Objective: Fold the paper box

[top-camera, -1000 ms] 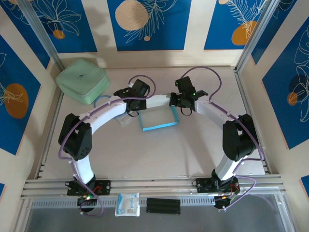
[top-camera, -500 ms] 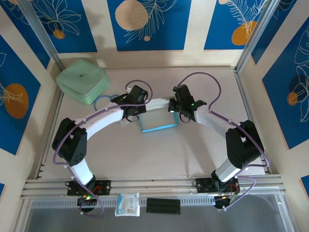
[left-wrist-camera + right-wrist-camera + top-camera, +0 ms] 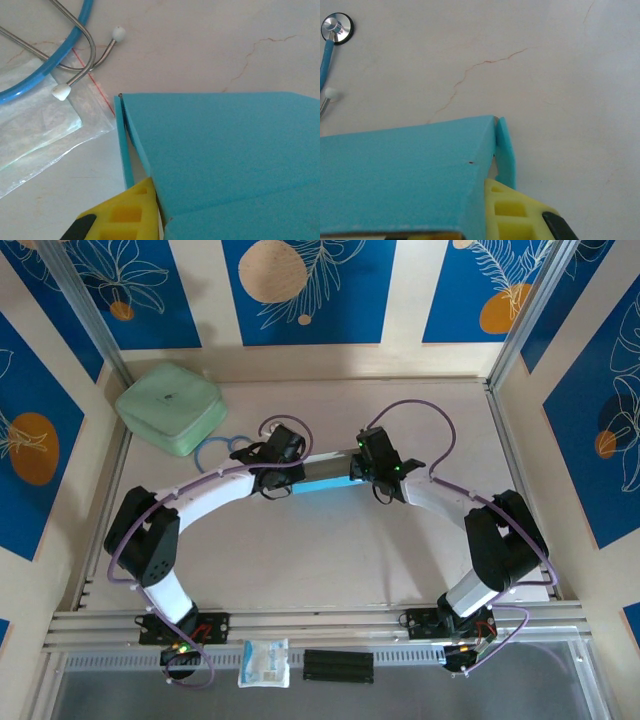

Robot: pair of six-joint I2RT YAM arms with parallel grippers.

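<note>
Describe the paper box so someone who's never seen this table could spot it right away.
On the pale table, look at the centre, between the left gripper and the right gripper. The paper box is the slim teal-blue slab there, unlike the bigger mint-green case at the far-left corner.

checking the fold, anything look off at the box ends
Yes. On the box, the left flap gapes away from the side, untucked, and the right flap also stands off its corner. Neither end sits flush.

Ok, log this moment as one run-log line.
left gripper: shut on paper box, left end | right gripper: shut on its right end | box: teal face up
</note>
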